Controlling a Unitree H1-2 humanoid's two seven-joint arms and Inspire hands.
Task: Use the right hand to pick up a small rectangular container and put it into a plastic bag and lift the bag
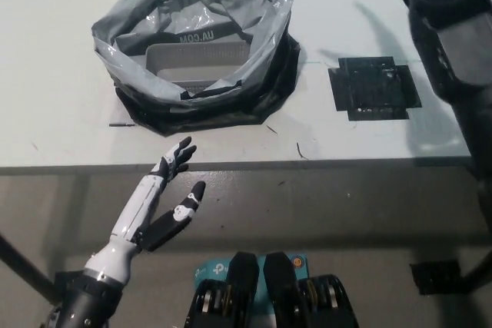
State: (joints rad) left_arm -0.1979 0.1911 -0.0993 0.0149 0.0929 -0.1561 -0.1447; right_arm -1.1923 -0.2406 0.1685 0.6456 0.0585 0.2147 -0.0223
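Container (pixel 196 57) sits inside the bag (pixel 196 44), but right hand's out of frame, can't tell its fingers, so the lift might miss the floppy rim.

1. The plastic bag (pixel 196 44) is glossy grey outside and black at its base.
2. The container (pixel 201 63) inside is pale grey.
3. The tabletop (pixel 61 5) is white, with a black patch (pixel 373 87).
4. The left robot hand (pixel 165 197) is white with black fingertips.
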